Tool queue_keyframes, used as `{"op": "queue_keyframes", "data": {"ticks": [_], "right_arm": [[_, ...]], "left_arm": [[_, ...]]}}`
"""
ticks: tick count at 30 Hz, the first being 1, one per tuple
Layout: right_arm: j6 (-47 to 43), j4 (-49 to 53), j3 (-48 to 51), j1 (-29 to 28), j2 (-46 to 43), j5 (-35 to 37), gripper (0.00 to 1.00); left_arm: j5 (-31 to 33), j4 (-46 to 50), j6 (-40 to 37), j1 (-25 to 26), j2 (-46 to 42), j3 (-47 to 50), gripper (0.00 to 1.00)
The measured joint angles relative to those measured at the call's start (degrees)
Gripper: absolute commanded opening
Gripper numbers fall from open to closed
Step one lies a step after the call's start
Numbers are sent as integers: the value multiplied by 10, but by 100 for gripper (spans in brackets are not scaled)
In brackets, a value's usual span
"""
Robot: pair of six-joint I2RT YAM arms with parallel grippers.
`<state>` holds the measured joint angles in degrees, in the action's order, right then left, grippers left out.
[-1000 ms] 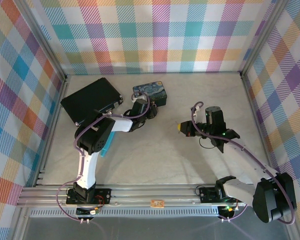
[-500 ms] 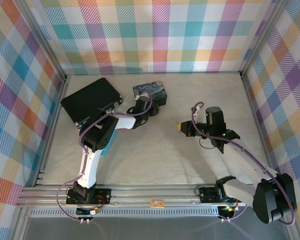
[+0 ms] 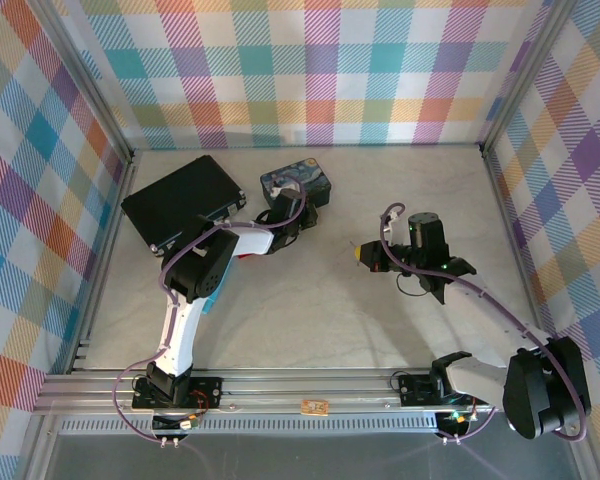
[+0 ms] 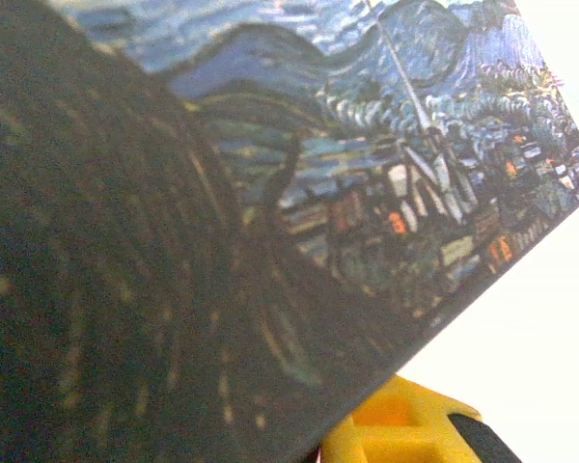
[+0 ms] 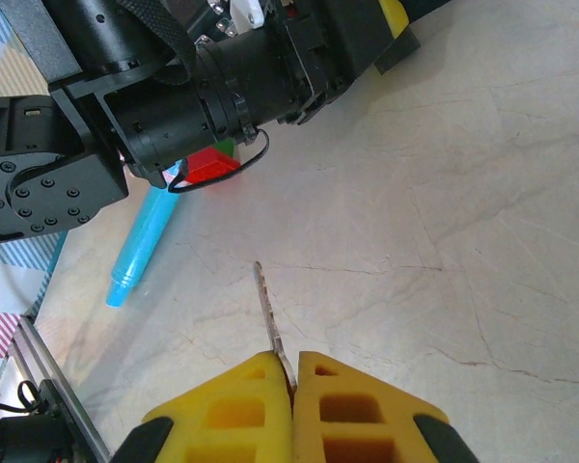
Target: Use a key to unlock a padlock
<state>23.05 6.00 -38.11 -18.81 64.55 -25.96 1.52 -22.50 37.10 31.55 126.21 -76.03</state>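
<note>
Pinching the key point(image 5: 267, 313), the right gripper point(image 5: 294, 367) hangs over the middle of the table point(image 3: 380, 330), while the left gripper point(image 3: 286, 214) sits right by the blue tin point(image 3: 298, 183) near the back edge.

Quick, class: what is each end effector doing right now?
Left end effector: cannot be told.
Right end effector: closed on the key.

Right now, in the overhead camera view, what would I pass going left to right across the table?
Black case → starry-night tin → right fingers, pinching the key.
</note>
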Motion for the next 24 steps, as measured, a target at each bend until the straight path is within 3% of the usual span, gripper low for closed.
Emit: {"op": "queue_keyframes", "data": {"ticks": [10, 18, 24], "right_arm": [[7, -26, 35, 1, 14, -2, 0], [60, -90, 87, 2, 65, -24, 0], [103, -163, 124, 2, 85, -43, 0]], "left_arm": [[-95, -12, 80, -10, -17, 26, 0], [-196, -135, 213, -9, -71, 131, 0], [-230, -209, 280, 8, -94, 185, 0]]}}
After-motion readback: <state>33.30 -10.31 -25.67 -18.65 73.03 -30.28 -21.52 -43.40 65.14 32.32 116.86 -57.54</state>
